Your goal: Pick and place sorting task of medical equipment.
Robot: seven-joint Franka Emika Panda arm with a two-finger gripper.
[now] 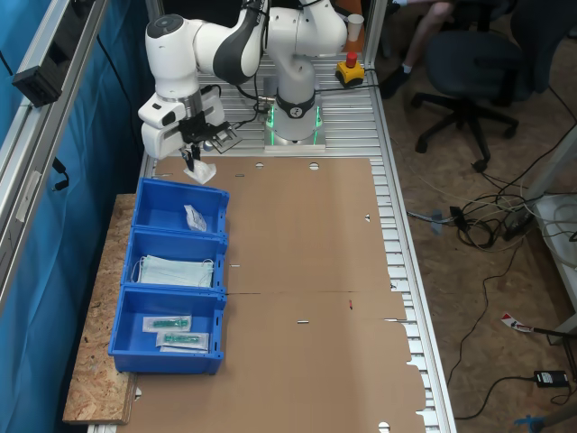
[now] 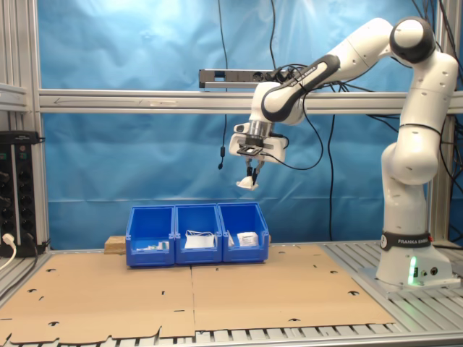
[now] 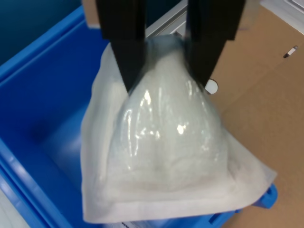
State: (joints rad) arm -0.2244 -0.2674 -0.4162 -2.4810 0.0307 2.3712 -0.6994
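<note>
The white robot arm [image 2: 405, 144] reached out over a cardboard-covered table [image 1: 306, 271], its gripper [image 1: 191, 158] pinched tight on a small white packet [image 3: 161, 156] that dangled from the fingers [image 3: 126, 52] in mid-air. Below the gripper sat a row of three blue bins [image 2: 197, 233]; the end bin [image 1: 171, 206] directly beneath held another white packet [image 1: 195, 217].

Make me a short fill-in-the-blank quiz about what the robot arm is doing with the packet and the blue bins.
1. The gripper holds a white packet in the ____.
2. The blue bins number ____.
3. The middle bin holds pale blue face ____.
4. The bins stand on a sheet of brown ____.

Missing words: air; three; masks; cardboard
</note>
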